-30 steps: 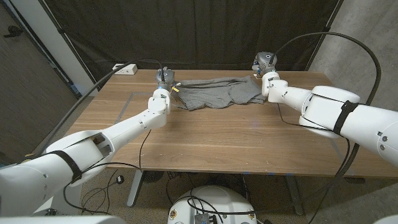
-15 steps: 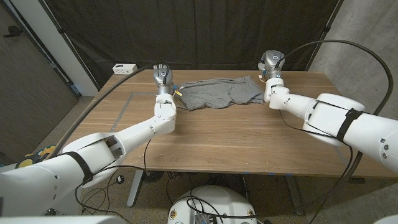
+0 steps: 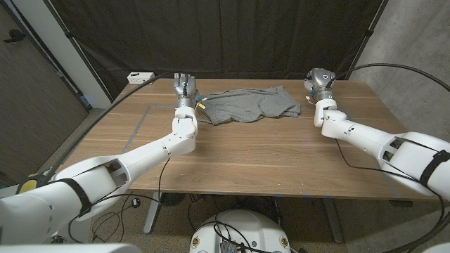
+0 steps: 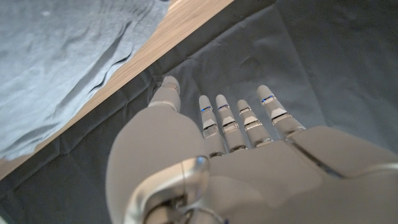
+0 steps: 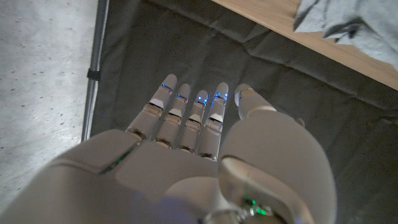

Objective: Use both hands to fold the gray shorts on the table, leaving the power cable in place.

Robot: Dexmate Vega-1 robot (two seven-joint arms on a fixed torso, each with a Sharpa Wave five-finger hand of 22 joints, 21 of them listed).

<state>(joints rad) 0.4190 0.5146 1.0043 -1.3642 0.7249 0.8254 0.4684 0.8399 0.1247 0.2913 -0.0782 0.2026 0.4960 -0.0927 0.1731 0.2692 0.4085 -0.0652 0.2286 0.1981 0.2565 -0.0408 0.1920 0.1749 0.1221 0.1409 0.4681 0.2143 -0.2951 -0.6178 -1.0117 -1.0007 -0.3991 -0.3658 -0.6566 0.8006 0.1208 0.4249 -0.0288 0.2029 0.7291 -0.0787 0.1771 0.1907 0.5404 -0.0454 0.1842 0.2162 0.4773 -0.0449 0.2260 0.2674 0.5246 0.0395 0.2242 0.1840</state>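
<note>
The gray shorts (image 3: pixel 249 104) lie rumpled and spread sideways near the table's far edge, their cloth also showing in the left wrist view (image 4: pixel 62 56) and the right wrist view (image 5: pixel 339 22). My left hand (image 3: pixel 184 84) is raised just off the shorts' left end, fingers pointing forward, holding nothing; its back (image 4: pixel 230 143) faces up. My right hand (image 3: pixel 320 79) hovers to the right of the shorts, apart from them, fingers extended (image 5: pixel 199 143) and empty.
A white power strip (image 3: pixel 140 76) sits at the table's far left corner. A small yellow tag (image 3: pixel 202 104) hangs at my left wrist. A black curtain (image 3: pixel 232 35) hangs behind the wooden table (image 3: pixel 246 154).
Both hands left the shorts' far corners. The left hand rose with its fingers straightened. The right hand moved right, away from the cloth. The shorts lie as before.
</note>
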